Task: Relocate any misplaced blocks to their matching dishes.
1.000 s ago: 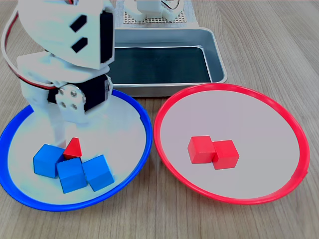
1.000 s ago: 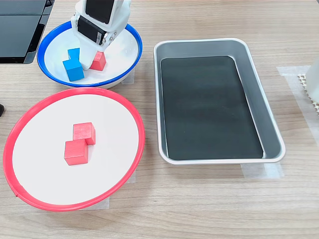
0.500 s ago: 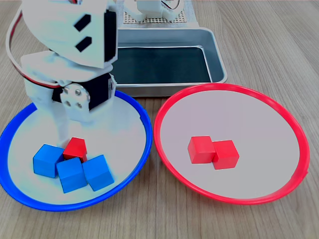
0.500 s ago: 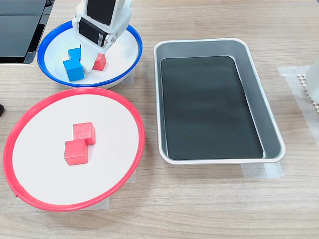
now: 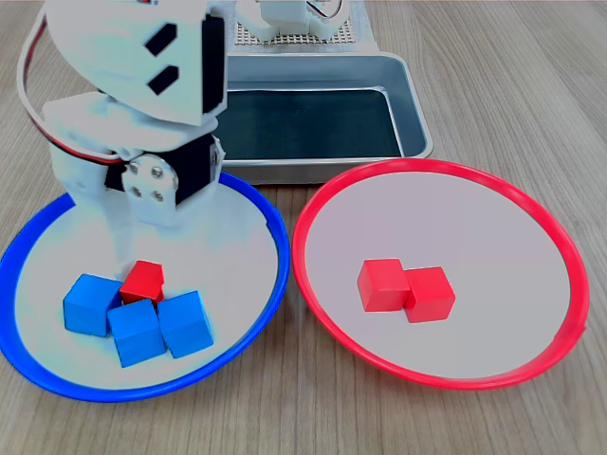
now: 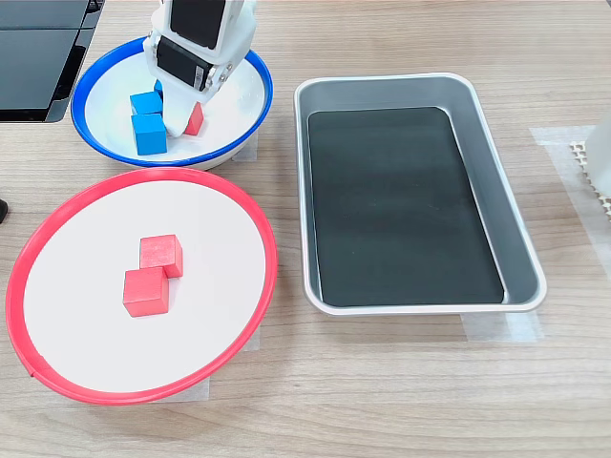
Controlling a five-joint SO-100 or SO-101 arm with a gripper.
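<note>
A red block (image 5: 142, 281) lies flat in the blue-rimmed dish (image 5: 275, 237), touching three blue blocks (image 5: 137, 332) in front of it. My gripper (image 5: 128, 261) hangs over this dish, and one white finger (image 5: 118, 245) reaches down just left of the red block. In the second exterior view that finger (image 6: 177, 114) stands between a blue block (image 6: 148, 132) and the red block (image 6: 195, 119). The arm's body hides the other finger. The red-rimmed dish (image 5: 313, 204) holds two red blocks (image 5: 406, 289) side by side.
A rectangular silver tray (image 5: 417, 114) with a dark bottom stands behind the dishes, also the silver tray (image 6: 516, 239) on the second exterior view's right. A white base (image 5: 294, 19) sits beyond it. A dark object (image 6: 38, 57) lies at the second exterior view's top left.
The red block stood tipped on an edge a second ago and now lies flat. The gripper body has shifted slightly up and right in the first exterior view.
</note>
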